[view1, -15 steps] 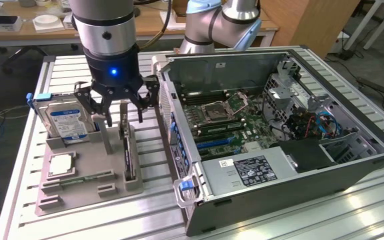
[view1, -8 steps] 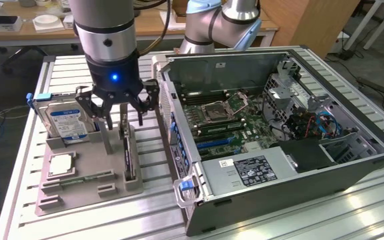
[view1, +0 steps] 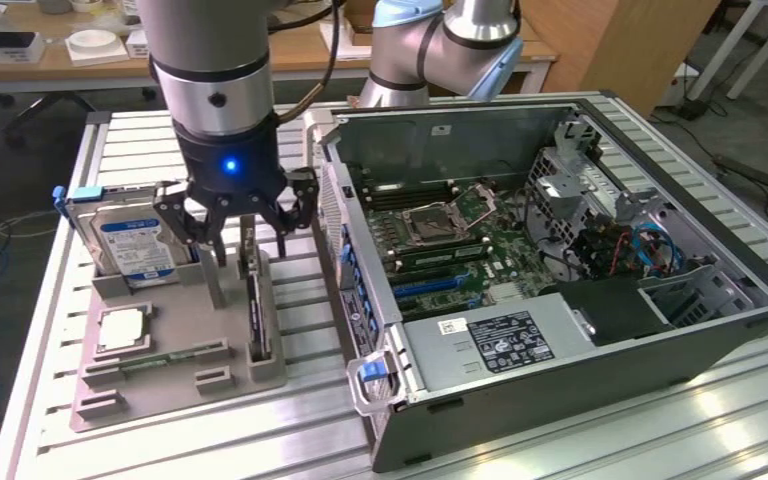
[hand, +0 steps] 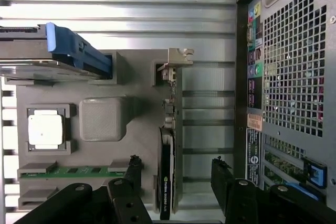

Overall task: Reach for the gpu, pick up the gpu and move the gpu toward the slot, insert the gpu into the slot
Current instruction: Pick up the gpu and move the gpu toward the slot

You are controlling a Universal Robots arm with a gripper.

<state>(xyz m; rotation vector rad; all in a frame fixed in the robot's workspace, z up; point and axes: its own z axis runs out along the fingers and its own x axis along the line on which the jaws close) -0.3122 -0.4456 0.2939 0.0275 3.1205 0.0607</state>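
Note:
The gpu [view1: 255, 300] is a thin dark card standing on edge in a groove of the grey holder [view1: 157, 385]. In the wrist view, the gpu [hand: 166, 177] shows its pale metal bracket [hand: 177, 59] at the far end. My gripper [view1: 244, 245] hangs just above the card, open, with one finger on each side and not touching it. The gripper [hand: 176, 165] straddles the card's near half, with dark fingertips [hand: 133, 165] apart from it. A blue slot [view1: 427, 284] lies on the motherboard inside the open computer case [view1: 704, 335].
On the holder, a silver blue-labelled hard drive [view1: 131, 240] stands upright toward the exterior view's left of my gripper. A processor chip [view1: 120, 328] and a green memory stick [view1: 171, 355] lie nearer. The case's rear wall [hand: 294, 77] stands close beside the card. A second arm [view1: 424, 45] stands behind the case.

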